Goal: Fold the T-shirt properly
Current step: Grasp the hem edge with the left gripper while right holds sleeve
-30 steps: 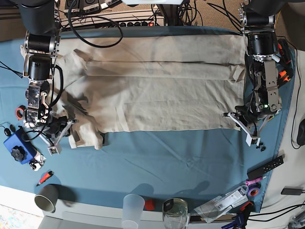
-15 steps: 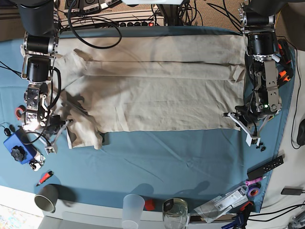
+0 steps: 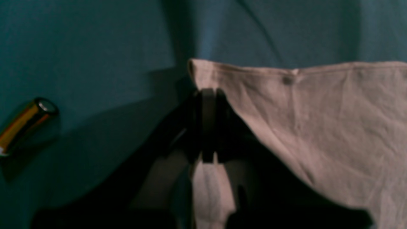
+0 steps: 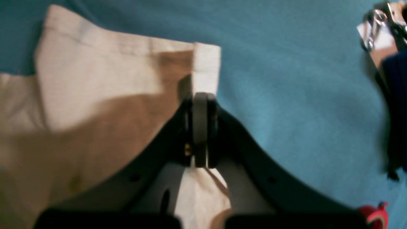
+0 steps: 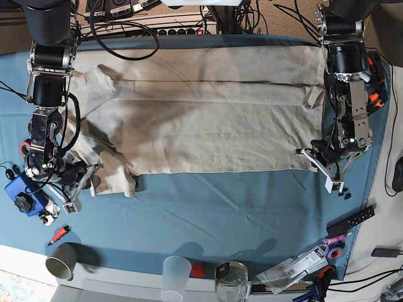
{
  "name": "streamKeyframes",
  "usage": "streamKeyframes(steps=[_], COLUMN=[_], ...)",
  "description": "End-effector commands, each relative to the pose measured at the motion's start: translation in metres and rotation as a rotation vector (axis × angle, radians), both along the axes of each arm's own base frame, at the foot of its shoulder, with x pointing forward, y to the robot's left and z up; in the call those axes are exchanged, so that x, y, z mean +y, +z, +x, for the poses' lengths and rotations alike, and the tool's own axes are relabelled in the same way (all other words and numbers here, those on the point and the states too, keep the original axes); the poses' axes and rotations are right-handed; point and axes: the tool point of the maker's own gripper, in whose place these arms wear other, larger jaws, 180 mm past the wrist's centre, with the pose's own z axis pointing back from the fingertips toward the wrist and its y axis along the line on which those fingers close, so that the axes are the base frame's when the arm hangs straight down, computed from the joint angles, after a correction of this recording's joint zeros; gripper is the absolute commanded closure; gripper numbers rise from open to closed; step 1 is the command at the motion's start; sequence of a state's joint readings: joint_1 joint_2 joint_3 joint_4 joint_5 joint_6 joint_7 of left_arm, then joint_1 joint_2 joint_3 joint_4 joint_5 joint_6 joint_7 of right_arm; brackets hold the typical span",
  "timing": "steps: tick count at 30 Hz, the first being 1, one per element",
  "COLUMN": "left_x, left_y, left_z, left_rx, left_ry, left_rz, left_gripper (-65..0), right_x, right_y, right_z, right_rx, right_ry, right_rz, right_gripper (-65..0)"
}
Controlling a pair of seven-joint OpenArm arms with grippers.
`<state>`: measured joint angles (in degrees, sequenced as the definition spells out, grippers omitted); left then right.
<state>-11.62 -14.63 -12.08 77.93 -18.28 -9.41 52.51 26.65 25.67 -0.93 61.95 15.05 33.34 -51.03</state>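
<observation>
The beige T-shirt (image 5: 208, 119) lies spread flat across the teal table cloth (image 5: 220, 207). My left gripper (image 5: 313, 158), at the right of the base view, is shut on the shirt's lower hem corner. The left wrist view shows its jaws (image 3: 208, 95) pressed together on that corner of the T-shirt (image 3: 318, 121). My right gripper (image 5: 87, 180), at the left of the base view, is shut and empty above the crumpled sleeve. The right wrist view shows it (image 4: 201, 97) empty over the sleeve's hemmed edge (image 4: 206, 66).
A blue box (image 5: 24, 195) and a red tape roll (image 5: 25, 149) sit beside the right arm. A battery (image 3: 25, 122) lies near the left gripper. Cups (image 5: 63, 259) (image 5: 176, 274), a glass jar (image 5: 231, 281) and a remote (image 5: 351, 220) line the front edge.
My right arm has shifted slightly left and toward the front edge with nothing in its grip. The left arm has not moved.
</observation>
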Motion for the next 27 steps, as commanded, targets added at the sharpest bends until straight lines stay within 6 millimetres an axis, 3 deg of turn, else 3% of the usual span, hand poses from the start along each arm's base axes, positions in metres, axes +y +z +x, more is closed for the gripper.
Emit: streamKeyframes(steps=[1, 2, 4, 6, 14, 22, 27], left_x=[-0.009, -0.009, -0.009, -0.009, -0.009, -0.009, -0.010], left_y=[-0.004, -0.004, -0.004, -0.004, -0.004, -0.003, -0.003], left_z=[-0.006, -0.006, -0.007, -0.007, -0.006, -0.006, -0.005], left_rx=[0.047, 0.047, 0.048, 0.048, 0.046, 0.045, 0.043], left_ry=[-0.030, -0.030, -0.030, -0.030, -0.030, -0.030, -0.030], left_rz=[-0.024, -0.024, -0.024, -0.024, -0.025, -0.025, -0.029], left_gripper=[0.0, 0.0, 0.0, 0.0, 0.0, 0.0, 0.0], right_x=[-0.003, 0.001, 0.004, 0.004, 0.000, -0.016, -0.015], right_y=[0.022, 0.021, 0.021, 0.021, 0.029, -0.015, -0.018], right_z=[0.012, 0.011, 0.009, 0.010, 0.022, 0.010, 0.009], right_rx=[-0.055, -0.049, -0.043, -0.046, -0.133, -0.020, -0.021], right_ry=[0.022, 0.054, 0.078, 0.078, 0.019, -0.074, -0.071], right_rz=[-0.005, -0.006, -0.006, -0.003, 0.019, 0.080, 0.091], right_gripper=[0.0, -1.8, -14.3, -21.5, -21.9, -21.8, -21.8])
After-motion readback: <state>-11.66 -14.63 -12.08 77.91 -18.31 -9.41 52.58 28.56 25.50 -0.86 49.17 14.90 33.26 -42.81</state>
